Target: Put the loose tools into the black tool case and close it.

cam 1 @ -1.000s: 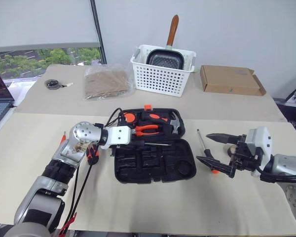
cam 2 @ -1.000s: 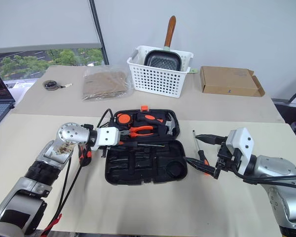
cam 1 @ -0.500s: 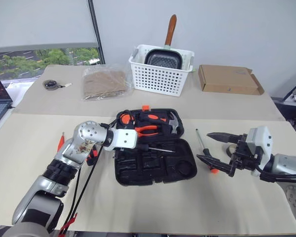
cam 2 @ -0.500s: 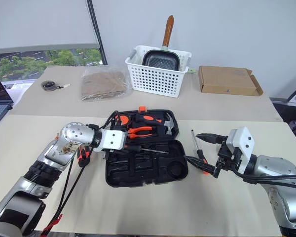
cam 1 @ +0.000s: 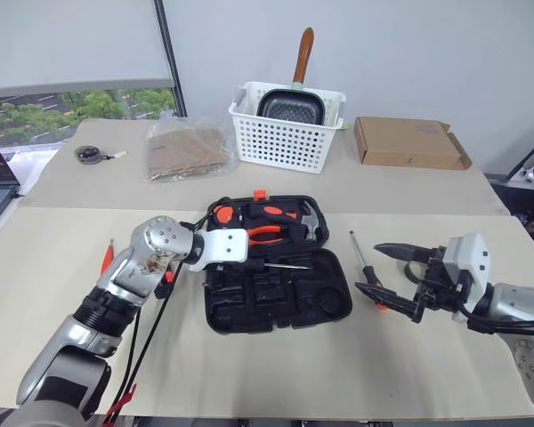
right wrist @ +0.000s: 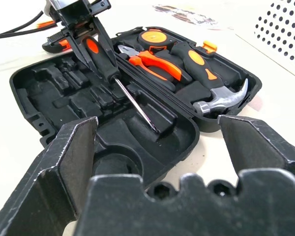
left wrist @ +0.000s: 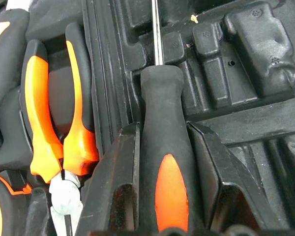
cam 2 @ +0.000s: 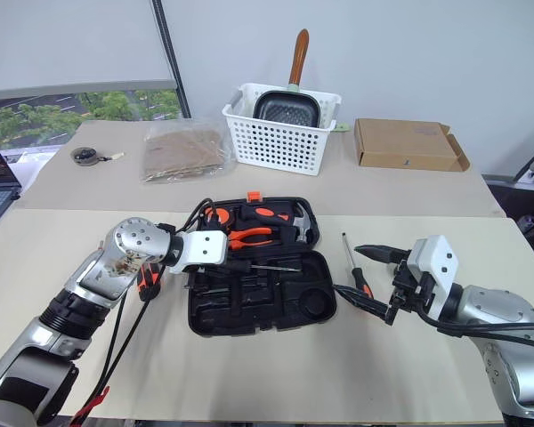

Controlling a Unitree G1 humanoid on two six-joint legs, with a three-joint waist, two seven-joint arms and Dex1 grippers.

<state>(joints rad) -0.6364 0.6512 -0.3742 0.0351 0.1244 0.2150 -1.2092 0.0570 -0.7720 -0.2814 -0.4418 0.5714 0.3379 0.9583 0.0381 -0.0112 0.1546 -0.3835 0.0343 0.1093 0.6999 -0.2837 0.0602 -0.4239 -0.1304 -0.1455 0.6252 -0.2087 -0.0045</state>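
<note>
Black fingers of my left gripper (left wrist: 169, 196) are clamped on the black-and-orange handle of a long screwdriver (left wrist: 164, 162), one pad on each side. Its steel shaft runs out over the moulded recesses of the black tool case (cam 1: 276, 302), which lies open on the beige table (cam 1: 249, 382) at my twelve o'clock. Orange-handled pliers (cam 1: 262, 233) and a hammer (cam 1: 310, 222) sit in the far half, toward one o'clock from the held handle.

My right gripper (cam 1: 387, 271) hangs at about three o'clock from the case, well clear of it, jaws spread wide with nothing between them. A second screwdriver (cam 1: 363, 262) lies on the table between case and right gripper, just beside the lower finger. Another black-and-orange tool (cam 1: 167, 276) rests at the case's nine o'clock, under my left arm; I cannot tell which tool.

Beyond, at twelve o'clock, stands a white lattice basket (cam 1: 285, 142) holding a pan, a cardboard box (cam 1: 405, 142) at two o'clock.
</note>
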